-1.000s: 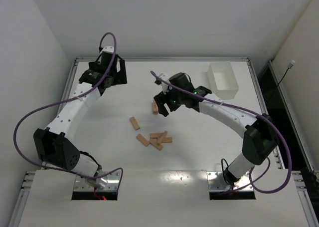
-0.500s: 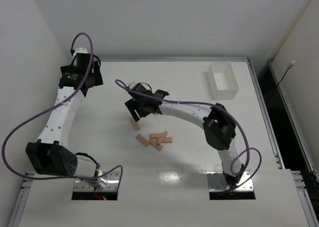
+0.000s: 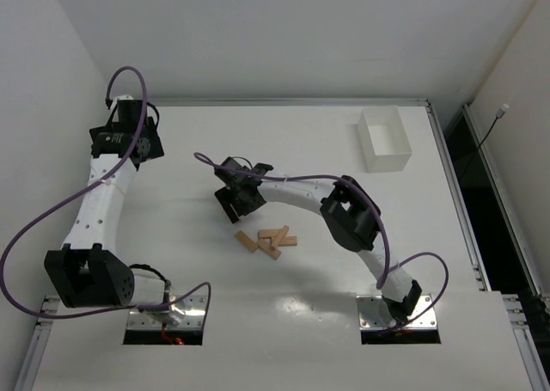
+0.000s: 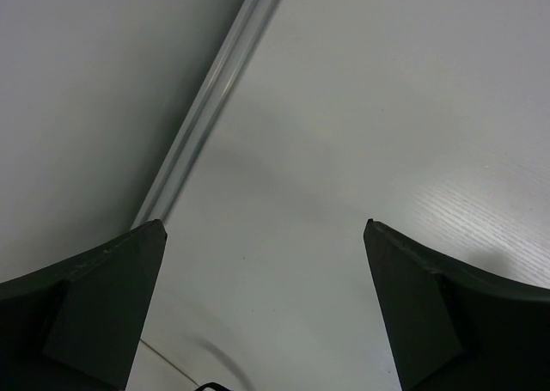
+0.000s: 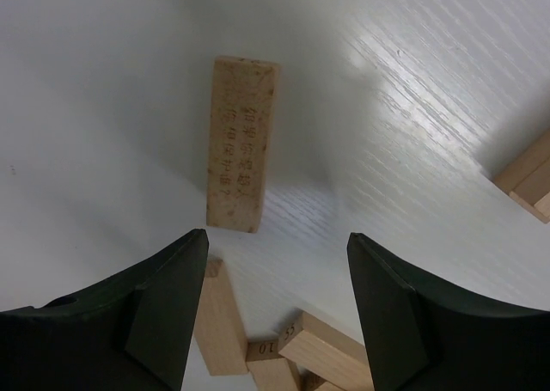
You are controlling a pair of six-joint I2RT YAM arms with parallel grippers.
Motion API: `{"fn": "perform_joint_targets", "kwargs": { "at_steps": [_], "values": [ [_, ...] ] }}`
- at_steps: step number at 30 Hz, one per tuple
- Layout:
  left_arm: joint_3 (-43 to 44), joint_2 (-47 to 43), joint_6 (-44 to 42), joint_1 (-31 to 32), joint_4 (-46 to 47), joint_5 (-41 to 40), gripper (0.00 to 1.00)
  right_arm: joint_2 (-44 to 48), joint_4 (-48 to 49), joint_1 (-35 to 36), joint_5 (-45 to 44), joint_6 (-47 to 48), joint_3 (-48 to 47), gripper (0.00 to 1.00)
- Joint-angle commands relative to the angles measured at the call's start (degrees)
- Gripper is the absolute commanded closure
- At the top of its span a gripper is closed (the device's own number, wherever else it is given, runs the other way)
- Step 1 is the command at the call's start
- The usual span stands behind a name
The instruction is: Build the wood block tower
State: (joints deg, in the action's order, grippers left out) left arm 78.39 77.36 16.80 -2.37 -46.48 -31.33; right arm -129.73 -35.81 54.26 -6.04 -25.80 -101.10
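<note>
overhead and wrist views of a two-arm robot at a white table (image 3: pixel 344 271), with the block tower barely begun.

nearest the arm bases, a pile of wood blocks (image 3: pixel 268 239) lies loose and jumbled on the table, one lying across others. just beyond it, the right gripper (image 3: pixel 234 200) hangs low over a lone block (image 5: pixel 242 142) lying flat with its printed face up. in the wrist view its fingers are spread, one to each side and just short of the block's near end, holding nothing.

at the right edge of that wrist view, layered tan block ends (image 5: pixel 526 178) show. this is probably the tower, but the frame cuts it off and the right arm hides it from above, so its height cannot be told. most of the stacking looks undone: the lone block and the whole pile are not yet placed.

farther off to the left, the left gripper (image 4: pixel 265 228) hovers by the table's rail (image 4: pixel 215 107), fingers spread wide and empty. at the far right an empty white plastic bin (image 3: pixel 384 142) sits well apart from the blocks.

the pile lies close to the right gripper, and the tower sits near its arm, so either could be knocked.
</note>
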Motion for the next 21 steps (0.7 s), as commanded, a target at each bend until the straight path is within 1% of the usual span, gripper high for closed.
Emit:
{"fn": "perform_joint_targets", "kwargs": {
  "at_steps": [1,6,11,15,21],
  "values": [
    [-0.78,-2.57,0.08,-0.97,0.34,-0.05,0.01,-0.16,1.80,0.50,2.34,-1.00,-3.58,0.38],
    [-2.10,-2.57,0.08,-1.50,0.34,0.75,0.01,-1.58,1.71,0.50,2.88,-1.00,-5.60,0.38],
    [-4.20,-3.79,1.13,-1.50,-0.28,6.37,0.01,0.35,1.71,0.50,1.56,-0.48,-4.02,0.38],
    [-5.26,-3.80,1.75,-1.50,-0.28,6.37,0.01,0.36,1.71,0.50,1.03,-0.48,-4.02,0.38],
    [-5.26,-4.32,1.75,-3.07,-0.81,6.90,0.01,-3.41,1.18,1.02,1.03,-0.48,-8.05,0.38]
  ]
}}
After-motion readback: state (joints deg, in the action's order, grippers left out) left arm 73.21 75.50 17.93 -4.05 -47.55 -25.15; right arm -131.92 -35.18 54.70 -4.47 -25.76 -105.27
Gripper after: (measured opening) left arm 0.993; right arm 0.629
